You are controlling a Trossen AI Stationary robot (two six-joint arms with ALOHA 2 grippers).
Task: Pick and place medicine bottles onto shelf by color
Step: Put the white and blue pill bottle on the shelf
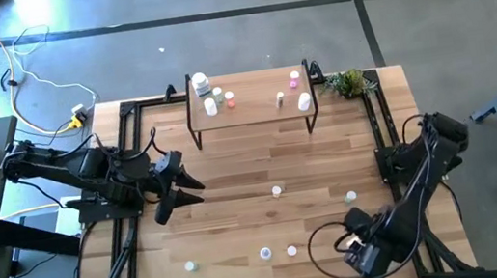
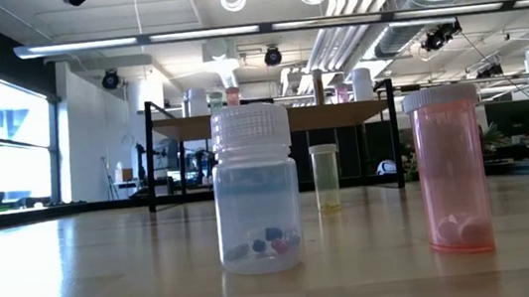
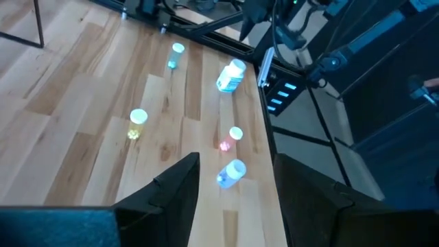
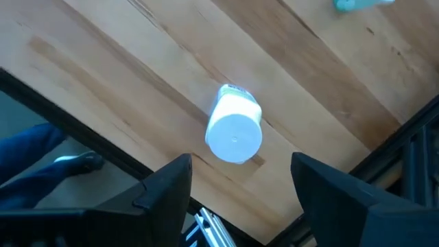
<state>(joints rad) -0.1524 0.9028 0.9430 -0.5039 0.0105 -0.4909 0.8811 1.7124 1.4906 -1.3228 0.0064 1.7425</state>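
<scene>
My right gripper [image 4: 240, 189] hangs at the desk's [image 1: 235, 180] near edge, fingers spread above a standing white-capped bottle [image 4: 234, 132]. Left gripper [image 1: 180, 187] hovers mid-desk, fingers apart, empty. Farther off, the shelf [image 1: 254, 109] carries several bottles.

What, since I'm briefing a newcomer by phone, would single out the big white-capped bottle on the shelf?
Find the low wooden shelf along the table's far edge and go to its end on the left arm's side. At the back corner there stands the big bottle. Its broad white cap makes it clearly bulkier than the tiny bottles clustered beside it.
</scene>
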